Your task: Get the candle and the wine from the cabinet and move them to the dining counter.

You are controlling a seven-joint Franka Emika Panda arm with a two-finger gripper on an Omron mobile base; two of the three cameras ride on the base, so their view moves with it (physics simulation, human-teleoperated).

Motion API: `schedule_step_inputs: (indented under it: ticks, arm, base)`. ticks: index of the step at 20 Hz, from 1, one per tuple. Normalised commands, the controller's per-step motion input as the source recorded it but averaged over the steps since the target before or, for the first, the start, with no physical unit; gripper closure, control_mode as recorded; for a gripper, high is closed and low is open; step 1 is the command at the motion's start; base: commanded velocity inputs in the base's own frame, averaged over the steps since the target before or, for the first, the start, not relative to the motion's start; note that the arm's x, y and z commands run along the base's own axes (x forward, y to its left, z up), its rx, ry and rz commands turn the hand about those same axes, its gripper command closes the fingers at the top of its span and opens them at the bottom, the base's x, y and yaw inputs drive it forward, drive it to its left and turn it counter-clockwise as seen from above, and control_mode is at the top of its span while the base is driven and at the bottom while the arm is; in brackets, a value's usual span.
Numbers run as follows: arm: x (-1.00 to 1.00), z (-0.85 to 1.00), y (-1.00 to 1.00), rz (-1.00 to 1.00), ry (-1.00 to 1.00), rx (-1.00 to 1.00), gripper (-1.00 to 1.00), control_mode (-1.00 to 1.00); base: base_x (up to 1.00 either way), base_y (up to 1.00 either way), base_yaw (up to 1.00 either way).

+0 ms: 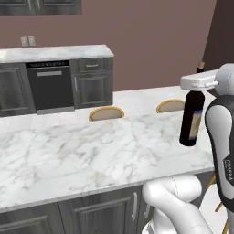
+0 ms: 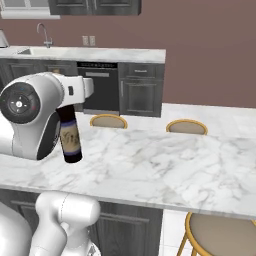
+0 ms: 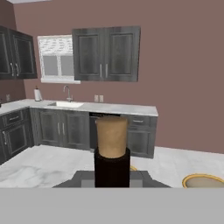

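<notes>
1. The dining counter point(image 1: 68, 155), a wide white marble slab with grey veins, spans the middle of the left base view from the left edge to the right, and crosses the right base view the same way. Its near edge runs along the lower part of both views above dark grey panelled doors. Most of its top is bare, with broad open room left of the bottle in the left base view and right of it in the right base view.

2. The back counter point(image 2: 100, 52), a narrower marble top on dark cabinets, sits in the upper left of both base views against a reddish-brown wall, with a black dishwasher point(image 1: 49, 87) set in it.

3. The robot arm point(image 1: 224, 137) rises at the lower right of the left base view and the lower left of the right base view.

4. The wine point(image 1: 192, 119), a dark bottle with a cream-gold label, hangs upright near the counter's right end in the left base view, and at middle left in the right base view. Its base is low over the marble, inside the near edge; whether it touches, I cannot tell.

5. Round wooden stools point(image 2: 186, 127) peep over the counter's far edge; another stands at the lower right of the right base view.

6. The gripper point(image 3: 112, 175) is clamped on the bottle's neck, its tips at bottom centre of the hand view, with the cap just above them.
</notes>
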Motion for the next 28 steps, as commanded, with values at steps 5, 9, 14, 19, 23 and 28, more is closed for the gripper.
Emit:
schedule_step_inputs:
  ticks: [5,9,14,19,23,28]
  arm:
    - [0.14,-0.01,0.0,0.0,0.0,0.0,1.0,-1.0]
    - [0.73,-0.1,0.0,0.0,0.0,0.0,1.0,-1.0]
    - [0.77,-0.2,0.0,0.0,0.0,0.0,1.0,-1.0]
    - [0.79,-0.3,0.0,0.0,0.0,0.0,1.0,-1.0]
    - [0.77,-0.32,0.0,0.0,0.0,0.0,1.0,-1.0]
    - [0.8,-0.33,0.0,0.0,0.0,0.0,1.0,-1.0]
  base:
    - [0.49,0.0,0.0]
    - [0.0,0.0,0.0]
    - [0.0,0.0,0.0]
    - [0.0,0.0,0.0]
    - [0.0,0.0,0.0]
    - [0.0,0.0,0.0]
